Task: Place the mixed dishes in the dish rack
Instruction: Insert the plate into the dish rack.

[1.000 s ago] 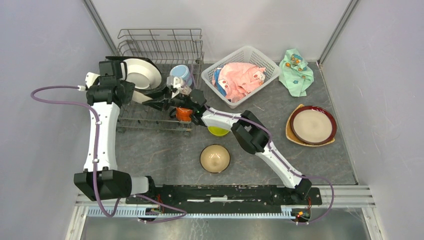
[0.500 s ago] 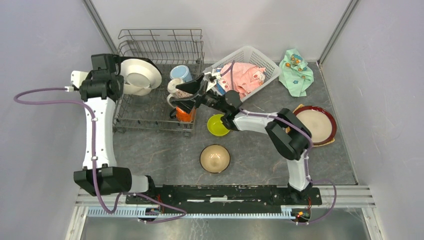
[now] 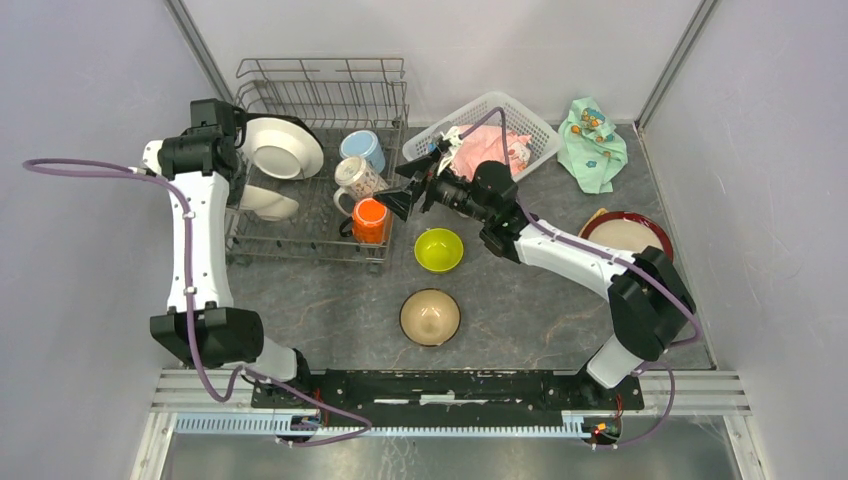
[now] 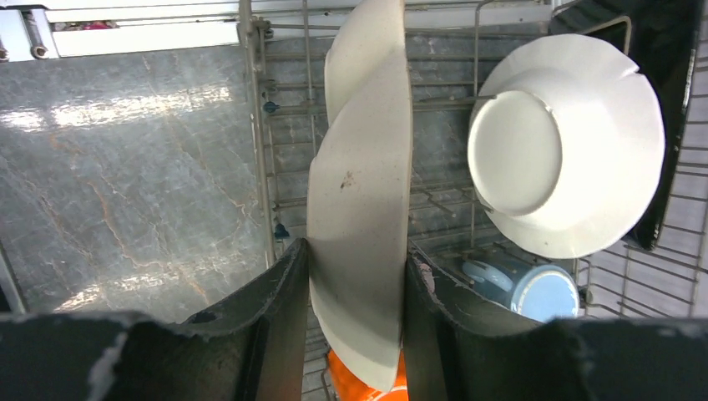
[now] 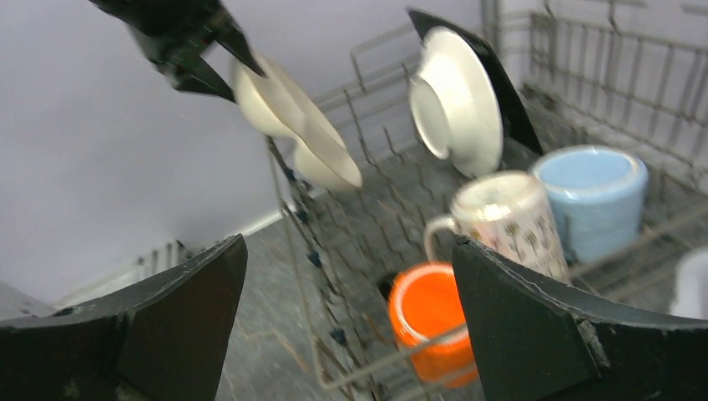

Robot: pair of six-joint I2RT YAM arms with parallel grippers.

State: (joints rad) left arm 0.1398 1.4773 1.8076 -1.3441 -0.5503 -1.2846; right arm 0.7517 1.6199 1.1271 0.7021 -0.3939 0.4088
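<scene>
The grey wire dish rack point(image 3: 390, 110) stands at the back left. In it are a white plate point(image 3: 285, 148), a dark square plate point(image 4: 668, 100), a light-blue mug point(image 3: 362, 150), a patterned mug point(image 3: 358, 178) and an orange mug point(image 3: 370, 220). My left gripper point(image 4: 356, 248) is shut on the cream plate point(image 4: 359, 192), held on edge over the rack's left side point(image 3: 268, 203). My right gripper point(image 3: 408, 188) is open with nothing in it, just right of the rack, facing the orange mug point(image 5: 426, 322). A lime-green bowl point(image 3: 439, 249) and a tan bowl point(image 3: 430, 316) sit on the table. A red-rimmed plate point(image 3: 625, 238) lies at the right.
A white lattice basket point(image 3: 520, 110) holding a pink cloth point(image 3: 475, 150) stands behind my right arm. A mint-green cloth point(image 3: 592, 140) lies at the back right. Grey walls close in both sides of the table.
My right gripper opened, left the cream plate to my left gripper and drew back to the right. My left arm shifted the cream plate slightly nearer within the rack.
</scene>
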